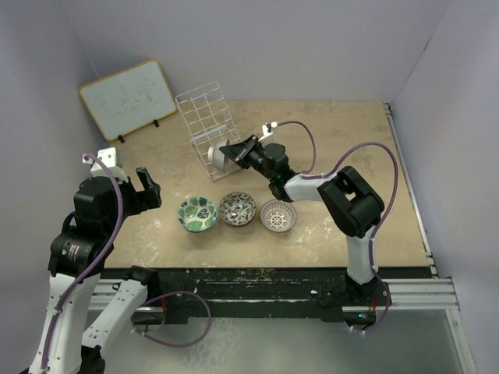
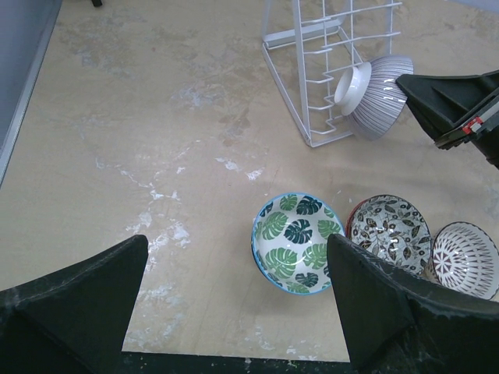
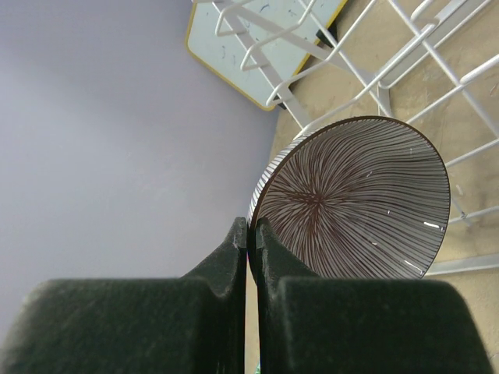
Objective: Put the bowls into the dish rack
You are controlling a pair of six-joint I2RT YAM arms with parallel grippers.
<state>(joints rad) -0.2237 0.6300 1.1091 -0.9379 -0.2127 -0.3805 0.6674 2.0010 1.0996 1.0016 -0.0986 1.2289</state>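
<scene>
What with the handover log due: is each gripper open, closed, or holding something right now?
Left gripper: open, holding nothing.
Right gripper: closed on the rim of a striped bowl, at the dish rack.

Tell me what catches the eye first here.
The right arm's fingers pinch the rim of a round striped ceramic bowl, held on edge at the white wire dish rack. Three more patterned bowls sit in a row nearer the arms.

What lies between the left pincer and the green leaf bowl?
Only bare tabletop separates the left pincer from the green leaf bowl; the top external view shows it.
</scene>
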